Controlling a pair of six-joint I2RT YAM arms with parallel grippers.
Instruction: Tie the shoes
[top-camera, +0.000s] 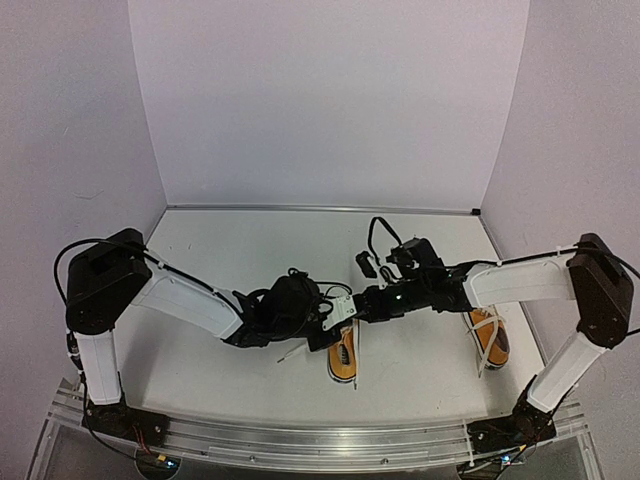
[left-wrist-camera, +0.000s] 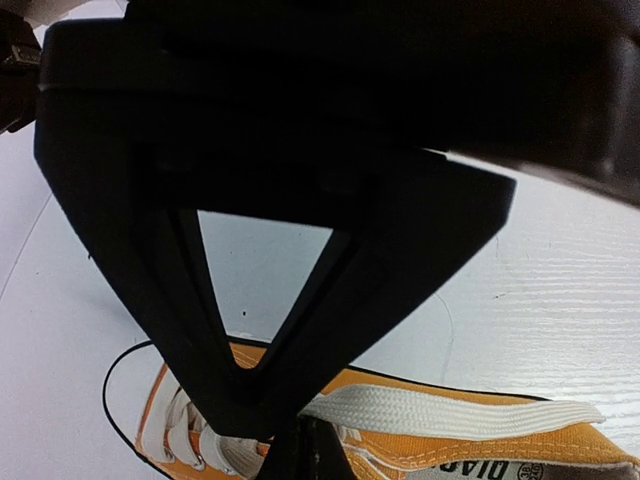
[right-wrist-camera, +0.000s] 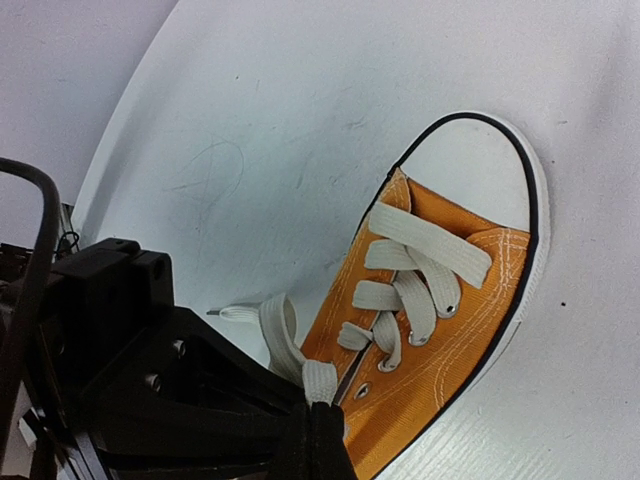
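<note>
Holding both laces over the middle shoe (top-camera: 343, 358), I have my two grippers almost nose to nose above its ankle end. That shoe lies on the table (top-camera: 230, 260) with its long axis running away from my bases, heel toward the near edge as far as I can judge from the top view. So the whole shoe lies below both sets of fingertips.

My right gripper (right-wrist-camera: 318, 440) has its fingers pressed together on one lace (right-wrist-camera: 318, 382) just beside the top eyelets. The free tail of that lace curls off onto the table. My left gripper (left-wrist-camera: 268, 435) shows its fingers meeting in a closed V, and the other lace (left-wrist-camera: 440, 412) runs out flat from that tip across the orange side. I take it to be pinched there, though the contact itself is in shadow.

Neither arm is plainly nearer, since each reaches in low from its own side and they meet at the centre. I judge that the next pull has to go sideways, across the shoe's long axis, each gripper to its own side.

A second shoe (top-camera: 488, 338) sits well apart, under my right arm, with its laces loose.
</note>
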